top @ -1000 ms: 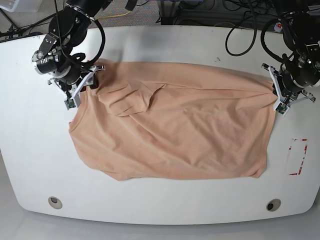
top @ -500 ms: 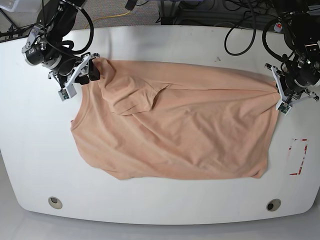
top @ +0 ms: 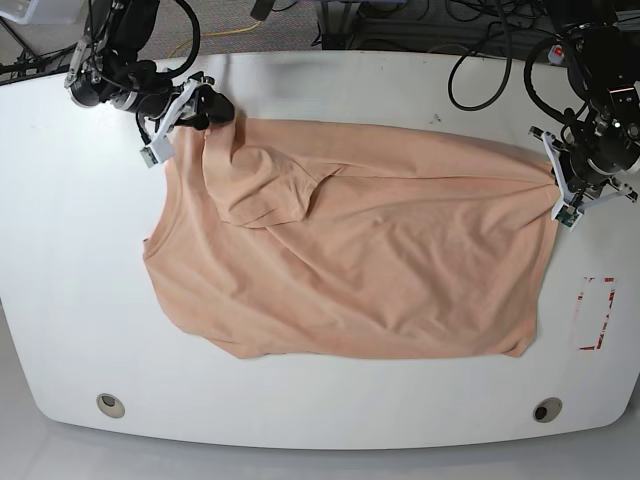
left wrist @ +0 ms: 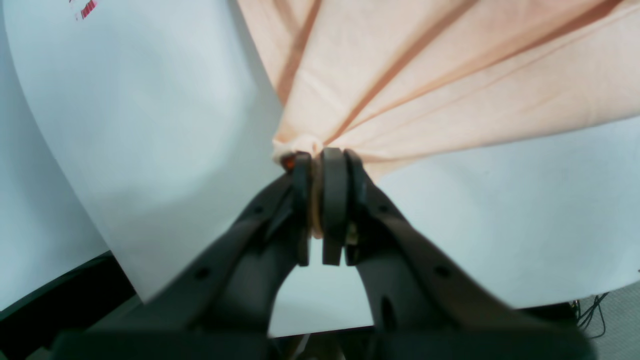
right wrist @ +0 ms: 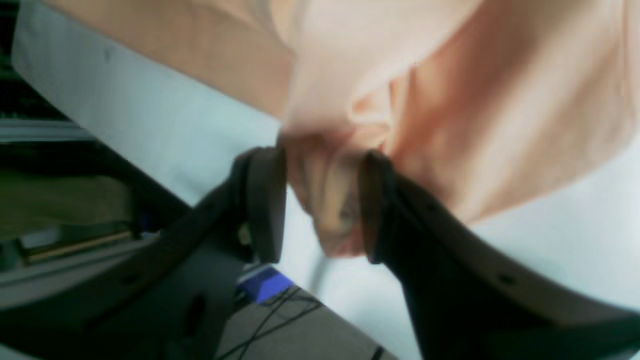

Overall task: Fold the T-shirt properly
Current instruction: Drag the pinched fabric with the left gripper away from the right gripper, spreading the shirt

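A white table (top: 330,80) with rounded corners fills the base view, dark cables lying behind its far edge. The peach-pink T-shirt (top: 360,250) lies spread across its middle, a sleeve folded over near the upper left. The right gripper (top: 200,108) is clamped on a bunched wad of fabric at the shirt's far left corner; the left gripper (top: 556,182) pinches the far right corner tightly, pleats fanning out from it. A red-and-white marking (top: 597,313) lies on the table near the right edge; no writing on it is legible.
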{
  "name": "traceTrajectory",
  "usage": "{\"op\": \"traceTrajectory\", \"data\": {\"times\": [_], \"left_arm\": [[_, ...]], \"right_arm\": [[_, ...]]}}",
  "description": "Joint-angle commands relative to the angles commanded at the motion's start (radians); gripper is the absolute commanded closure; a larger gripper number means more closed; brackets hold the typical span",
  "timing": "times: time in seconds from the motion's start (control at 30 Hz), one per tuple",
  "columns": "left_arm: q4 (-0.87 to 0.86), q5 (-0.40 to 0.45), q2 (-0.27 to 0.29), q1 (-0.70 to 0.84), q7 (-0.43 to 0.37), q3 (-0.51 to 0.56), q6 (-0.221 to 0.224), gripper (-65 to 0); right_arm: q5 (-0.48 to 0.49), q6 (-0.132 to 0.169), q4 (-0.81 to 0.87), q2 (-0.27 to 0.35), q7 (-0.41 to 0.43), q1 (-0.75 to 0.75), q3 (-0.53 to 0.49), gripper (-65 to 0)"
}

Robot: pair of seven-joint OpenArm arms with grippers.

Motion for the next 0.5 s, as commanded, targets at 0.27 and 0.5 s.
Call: {"op": "traceTrajectory", "data": {"times": [0.27,0.5], "left_arm": [[0.000,0.000,0.000,0.015,-0.002,0.000,0.000,-0.6],[0.000,0.000,0.000,0.015,-0.002,0.000,0.000,-0.6]], "right_arm": [[-0.043,0.000,-0.008,-0.002,0.027,0.006,-0.003,-23.1],[-0.232,0.000,-0.003,-0.041,0.079,0.032,-0.003,-19.2]]}}
